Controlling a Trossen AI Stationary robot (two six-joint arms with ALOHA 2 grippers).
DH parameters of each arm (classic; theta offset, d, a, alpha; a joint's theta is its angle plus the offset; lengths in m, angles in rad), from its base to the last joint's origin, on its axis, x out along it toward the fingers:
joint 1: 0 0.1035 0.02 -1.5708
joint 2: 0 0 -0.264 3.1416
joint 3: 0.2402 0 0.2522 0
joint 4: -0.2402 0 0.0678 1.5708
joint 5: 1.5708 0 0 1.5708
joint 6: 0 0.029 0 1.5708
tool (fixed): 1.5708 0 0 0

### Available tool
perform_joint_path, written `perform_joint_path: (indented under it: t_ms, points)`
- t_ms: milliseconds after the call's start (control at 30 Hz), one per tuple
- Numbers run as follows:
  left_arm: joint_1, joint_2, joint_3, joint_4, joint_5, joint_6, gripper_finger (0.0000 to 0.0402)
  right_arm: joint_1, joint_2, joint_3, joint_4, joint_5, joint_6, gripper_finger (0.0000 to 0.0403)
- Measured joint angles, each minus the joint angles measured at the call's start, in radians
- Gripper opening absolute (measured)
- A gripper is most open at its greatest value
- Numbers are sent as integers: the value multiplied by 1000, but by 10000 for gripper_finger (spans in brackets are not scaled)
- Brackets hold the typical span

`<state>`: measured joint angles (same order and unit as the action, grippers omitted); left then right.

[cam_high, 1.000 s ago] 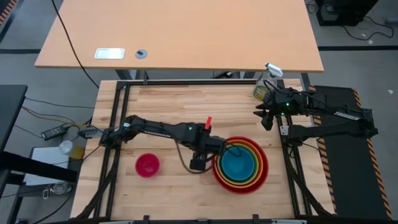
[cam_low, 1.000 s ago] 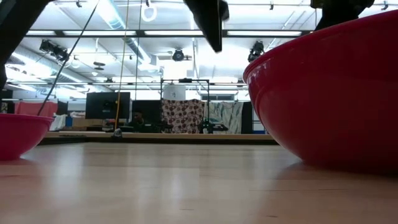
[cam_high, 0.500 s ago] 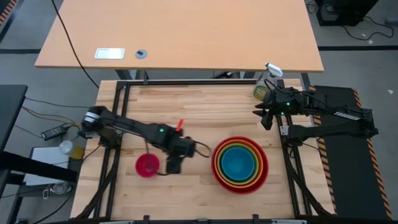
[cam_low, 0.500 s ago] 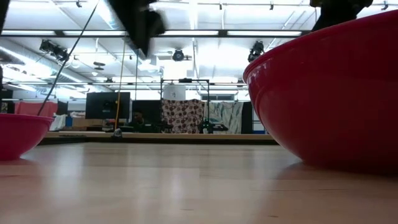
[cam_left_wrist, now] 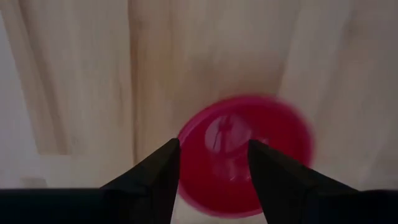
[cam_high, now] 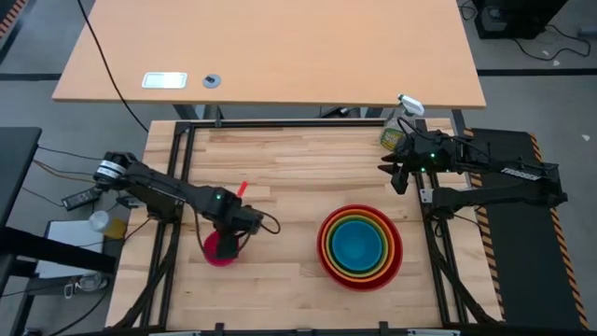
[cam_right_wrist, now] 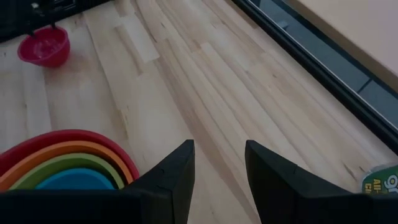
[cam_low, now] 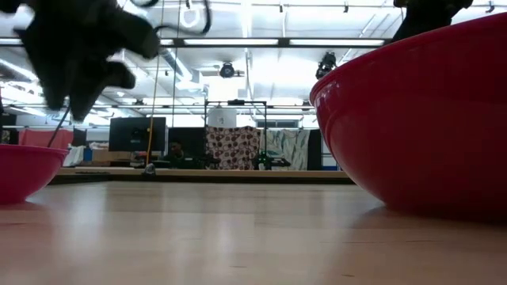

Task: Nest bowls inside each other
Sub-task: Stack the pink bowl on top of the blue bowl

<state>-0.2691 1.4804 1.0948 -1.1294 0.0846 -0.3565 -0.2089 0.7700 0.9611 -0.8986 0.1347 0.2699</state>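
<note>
Four bowls sit nested on the table's right half, red outermost, then orange, green and blue (cam_high: 361, 246); the red wall (cam_low: 420, 119) fills the low view's right. The small pink bowl (cam_high: 215, 254) stands alone on its base at the left, also seen as pink bowl (cam_left_wrist: 280, 143) and pink bowl (cam_right_wrist: 43, 46). My left gripper (cam_high: 229, 245) hangs open over it, pointing down, fingers (cam_left_wrist: 165, 168) above its rim and clear of it, as left gripper (cam_low: 71, 63) shows in the low view. My right gripper (cam_high: 396, 177) waits open and raised at the right edge, nothing between its fingers.
A clear spray bottle (cam_high: 396, 126) stands at the table's far right corner, close behind my right gripper. Black frame rails (cam_high: 177, 187) run along the table's left, far and right sides. Bare wood lies between the pink bowl and the nested stack.
My left gripper has swept from beside the nested stack toward the table's left edge, sinking and rolling as it went, and now hangs over the pink bowl. The bowls have kept still.
</note>
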Motion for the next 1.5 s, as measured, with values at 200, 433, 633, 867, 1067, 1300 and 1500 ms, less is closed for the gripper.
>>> perform_joint_path:
  t_ms: [200, 433, 633, 867, 1067, 1300, 1500]
  points:
    - [1, -3, -107, 5, -22, 31, 192, 0, 0, 0, 0, 0, 16, 148]
    - [3, -3, -179, 34, -47, 53, 192, 0, 2, 0, -1, 0, 27, 148]
    - [4, -2, -226, 98, -47, 45, 192, 0, 2, 0, -1, 1, 27, 148]
    - [4, -2, -256, 158, -48, 15, 132, 0, 2, 0, 0, 6, 26, 148]
    - [4, -3, -264, 197, -26, -45, 32, 0, 2, 0, 3, 13, 19, 148]
    - [4, -4, -260, 209, -14, -138, 21, 0, 2, 0, 9, 13, 16, 148]
    - [28, 0, -159, 252, -74, -165, 15, 0, 10, 0, 12, -3, 16, 148]
